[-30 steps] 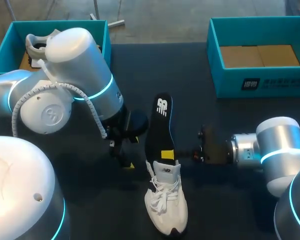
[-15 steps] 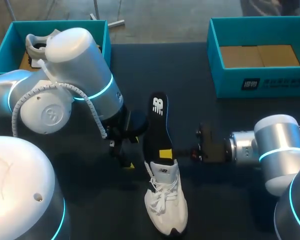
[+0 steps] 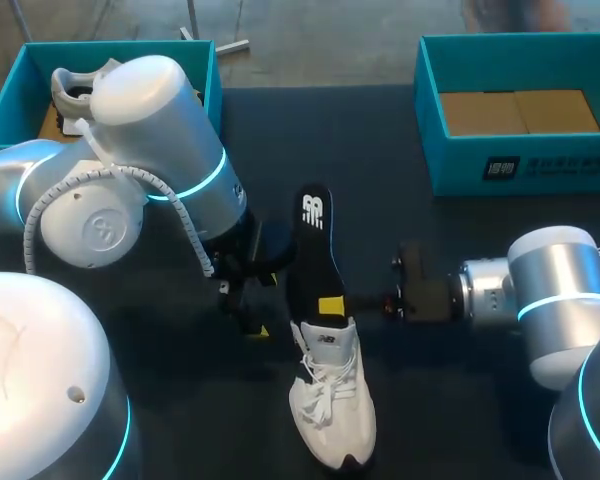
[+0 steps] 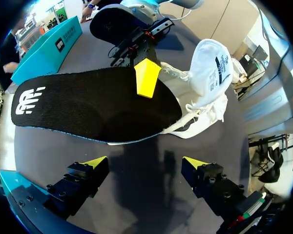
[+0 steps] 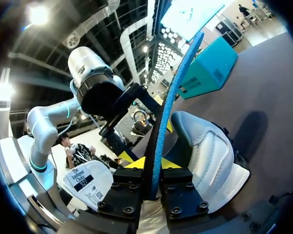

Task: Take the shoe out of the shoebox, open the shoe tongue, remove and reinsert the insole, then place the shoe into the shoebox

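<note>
While the insole [image 3: 313,250] is clamped by the right tool [image 5: 153,168], the left tool [image 4: 144,165] is held open, empty.
The shoe [image 3: 332,400] is seen by the surface's [image 3: 380,150] near edge.

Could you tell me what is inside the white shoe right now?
One end of the black insole, pinched by the right gripper, reaches into the shoe's opening; the interior beyond is covered.
</note>
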Motion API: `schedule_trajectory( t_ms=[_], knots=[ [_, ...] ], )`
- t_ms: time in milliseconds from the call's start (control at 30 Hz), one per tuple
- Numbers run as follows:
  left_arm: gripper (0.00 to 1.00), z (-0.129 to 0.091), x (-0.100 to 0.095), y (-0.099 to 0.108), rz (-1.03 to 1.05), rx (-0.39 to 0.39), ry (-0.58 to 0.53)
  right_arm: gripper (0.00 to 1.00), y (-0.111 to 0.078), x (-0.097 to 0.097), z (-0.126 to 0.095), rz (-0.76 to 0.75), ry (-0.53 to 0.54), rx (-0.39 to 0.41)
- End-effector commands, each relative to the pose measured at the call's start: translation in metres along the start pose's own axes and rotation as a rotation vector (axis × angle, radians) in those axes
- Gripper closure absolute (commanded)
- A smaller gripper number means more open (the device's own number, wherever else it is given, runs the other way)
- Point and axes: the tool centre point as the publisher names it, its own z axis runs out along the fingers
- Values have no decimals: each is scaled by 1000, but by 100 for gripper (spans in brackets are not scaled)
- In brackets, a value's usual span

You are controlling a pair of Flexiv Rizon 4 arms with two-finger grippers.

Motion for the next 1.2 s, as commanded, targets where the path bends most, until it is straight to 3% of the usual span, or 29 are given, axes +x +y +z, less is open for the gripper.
schedule_trajectory(
  t_ms=[33, 1200],
  knots=[
    [0, 0, 0, 0, -1, -2, -1, 80, 1, -1, -3, 3, -2, 4],
    [0, 0, 0, 0, -1, -2, -1, 82, 28, 7, 0, -55, -4, 66]
  ],
)
